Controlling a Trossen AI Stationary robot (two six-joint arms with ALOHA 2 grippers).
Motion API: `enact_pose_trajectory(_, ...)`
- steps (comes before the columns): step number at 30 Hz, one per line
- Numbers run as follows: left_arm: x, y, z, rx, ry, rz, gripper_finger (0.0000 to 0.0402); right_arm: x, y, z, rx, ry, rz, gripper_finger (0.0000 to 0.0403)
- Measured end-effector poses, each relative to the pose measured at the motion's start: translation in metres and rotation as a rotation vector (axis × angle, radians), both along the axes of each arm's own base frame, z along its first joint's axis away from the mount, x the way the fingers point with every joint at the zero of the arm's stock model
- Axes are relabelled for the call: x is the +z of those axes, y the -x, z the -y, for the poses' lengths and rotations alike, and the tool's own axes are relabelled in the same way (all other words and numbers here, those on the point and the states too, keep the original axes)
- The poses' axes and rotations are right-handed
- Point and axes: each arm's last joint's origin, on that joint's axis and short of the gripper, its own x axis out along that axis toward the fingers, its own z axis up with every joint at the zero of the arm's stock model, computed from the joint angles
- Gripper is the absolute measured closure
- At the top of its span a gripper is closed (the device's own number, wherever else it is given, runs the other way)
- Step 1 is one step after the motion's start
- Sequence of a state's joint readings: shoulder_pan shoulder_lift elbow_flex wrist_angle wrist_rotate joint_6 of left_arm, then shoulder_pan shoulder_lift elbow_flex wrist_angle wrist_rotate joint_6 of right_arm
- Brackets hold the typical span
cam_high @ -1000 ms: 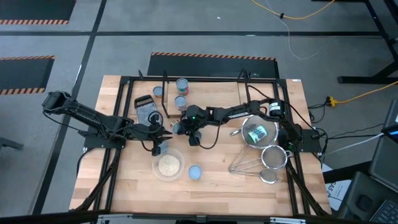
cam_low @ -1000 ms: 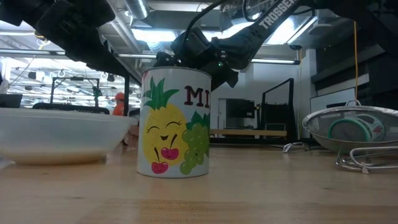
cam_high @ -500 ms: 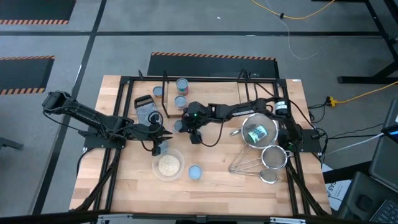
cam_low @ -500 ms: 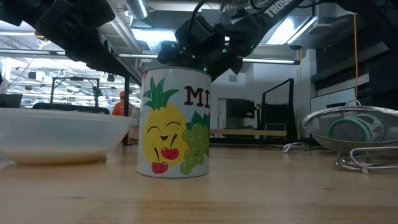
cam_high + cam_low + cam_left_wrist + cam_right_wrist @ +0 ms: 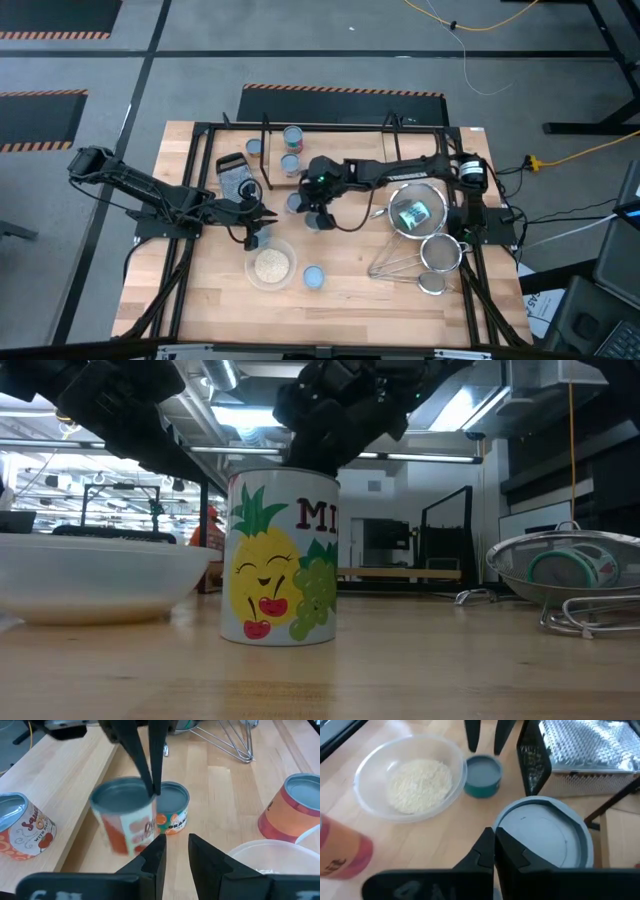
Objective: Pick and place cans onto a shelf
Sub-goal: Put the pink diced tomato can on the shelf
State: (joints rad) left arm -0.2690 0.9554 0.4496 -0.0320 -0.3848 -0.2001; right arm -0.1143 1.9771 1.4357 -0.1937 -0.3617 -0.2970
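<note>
Low in the high view's centre a loose can stands on the worktop, and well up and to the left of it the left hand waits with its fingers apart, holding nothing. Farther up, the right hand seems pinched together on the rim of the held can (the left wrist view blurs it, so this is a judgement). The shelf lies just beyond, toward the top of the frame, its long axis running left to right, so the right arm is clearly the nearer.

Wooden table: bowl, cans, strainers, shelf
</note>
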Motion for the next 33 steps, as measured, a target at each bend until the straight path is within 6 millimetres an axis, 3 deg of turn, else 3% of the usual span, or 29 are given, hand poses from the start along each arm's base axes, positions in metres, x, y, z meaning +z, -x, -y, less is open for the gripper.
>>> enact_pose_trajectory(10, 0.0, 0.0, 0.0, 0.0, 0.0, 0.0, 0.0327, 0.009, 0.015, -0.002, 0.023, 0.002, -0.095, 0.0399)
enact_pose_trajectory(20, 0.0, 0.0, 0.0, 0.0, 0.0, 0.0, 0.0327, 0.038, 0.032, 0.001, 0.023, 0.015, -0.085, 0.0399)
enact_pose_trajectory(26, 0.0, 0.0, 0.0, 0.0, 0.0, 0.001, 0.033, 0.06, 0.049, 0.017, -0.023, 0.024, -0.076, 0.0399)
enact_pose_trajectory(33, 0.0, 0.0, 0.0, 0.0, 0.0, 0.001, 0.0328, 0.075, 0.068, 0.051, -0.082, 0.063, -0.069, 0.0399)
